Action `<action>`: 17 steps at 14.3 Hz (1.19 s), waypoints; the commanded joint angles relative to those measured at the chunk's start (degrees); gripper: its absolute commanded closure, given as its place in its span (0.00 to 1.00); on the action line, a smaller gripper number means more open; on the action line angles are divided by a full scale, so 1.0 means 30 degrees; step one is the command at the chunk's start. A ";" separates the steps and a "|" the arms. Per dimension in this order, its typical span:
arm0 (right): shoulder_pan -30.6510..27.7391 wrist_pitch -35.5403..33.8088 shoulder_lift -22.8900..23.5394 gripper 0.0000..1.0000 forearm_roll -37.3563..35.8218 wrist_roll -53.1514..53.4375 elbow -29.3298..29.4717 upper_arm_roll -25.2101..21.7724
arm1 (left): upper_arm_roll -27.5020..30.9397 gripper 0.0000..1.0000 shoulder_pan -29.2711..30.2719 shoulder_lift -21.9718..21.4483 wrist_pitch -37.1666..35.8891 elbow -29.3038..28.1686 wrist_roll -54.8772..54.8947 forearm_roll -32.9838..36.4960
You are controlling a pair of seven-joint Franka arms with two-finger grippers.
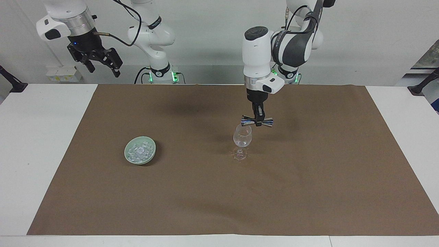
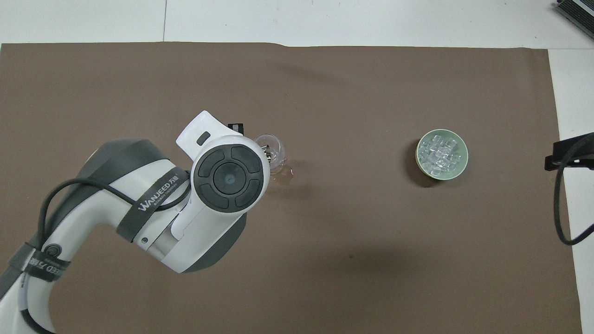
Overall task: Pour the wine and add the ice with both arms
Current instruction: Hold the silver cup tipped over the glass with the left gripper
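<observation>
Ice in bowl, well apart from glass.

1. The mat filling the middle of the frame is plain brown; the table at its edges is white.
2. The bowl at centre left is pale green, and the ice in it is whitish-clear.
3. The stemmed glass at centre is colourless.
4. The jigger just above it is shiny, iridescent metal.
5. Both arms are white with dark grey caps and black grippers.
</observation>
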 commanded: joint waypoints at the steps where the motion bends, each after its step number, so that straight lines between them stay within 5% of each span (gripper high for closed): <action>1: -0.0171 -0.0080 -0.0245 0.00 0.0156 -0.0430 -0.0182 0.0095 | 0.0538 1.00 -0.0591 0.0362 -0.0679 0.0741 -0.0408 0.0617; 17: -0.0171 -0.0080 -0.0245 0.00 0.0156 -0.0430 -0.0182 0.0095 | 0.0567 1.00 -0.0825 0.0597 -0.0973 0.1063 -0.0408 0.1379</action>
